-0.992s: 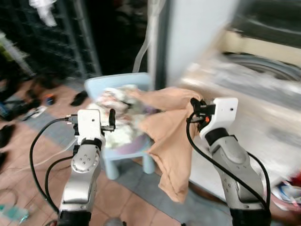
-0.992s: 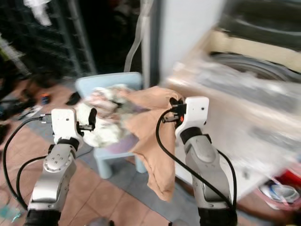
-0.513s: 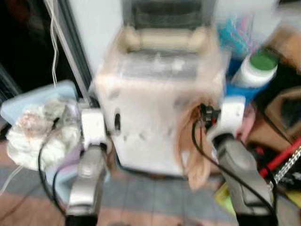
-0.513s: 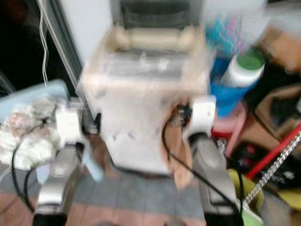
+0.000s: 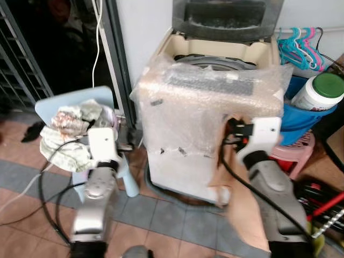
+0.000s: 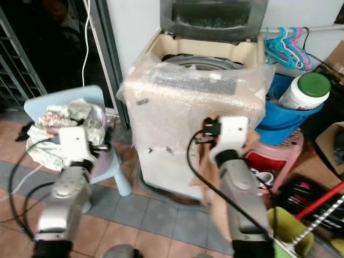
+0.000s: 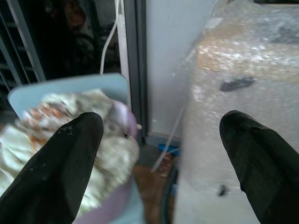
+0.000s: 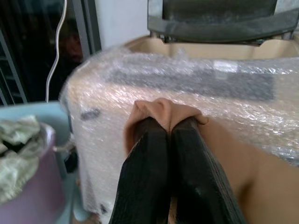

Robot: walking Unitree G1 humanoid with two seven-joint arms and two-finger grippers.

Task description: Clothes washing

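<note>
Setting: tiled floor (image 5: 177, 226) of reddish-brown and grey tiles, with a white wall behind and a dark doorway with metal bars on the robot's left.
Washing machine: top-loading washing machine (image 5: 209, 113) standing against the wall, its cream body wrapped in bubble wrap; the dark lid (image 5: 226, 16) is tipped up at the back, so the drum opening faces upward.
Chair: small pale blue plastic chair (image 5: 80, 102) just left of the machine, carrying a lilac basin (image 8: 28, 196).
Basin contents: heap of crumpled clothes (image 5: 70, 129), pale green and white with reddish print, piled above the rim.
Bucket: blue bucket (image 6: 290, 115) to the right of the machine, with a white jar with a green lid (image 6: 306, 91) lying across its top; the jar's contents cannot be made out.
Hangers: pink and teal hangers (image 5: 301, 43) on the wall above the bucket.
Right gripper: right gripper (image 8: 170, 135) has its two black fingers pressed together on a peach-coloured garment (image 8: 243, 172), held in front of the machine's wrapped front face.
Garment: pinched at its upper edge, it hangs from the fingers with its long axis running downward along the right arm.
Left gripper: left gripper (image 7: 159, 135) hangs with its fingers spread wide apart and nothing between them, between the chair and the machine.
</note>
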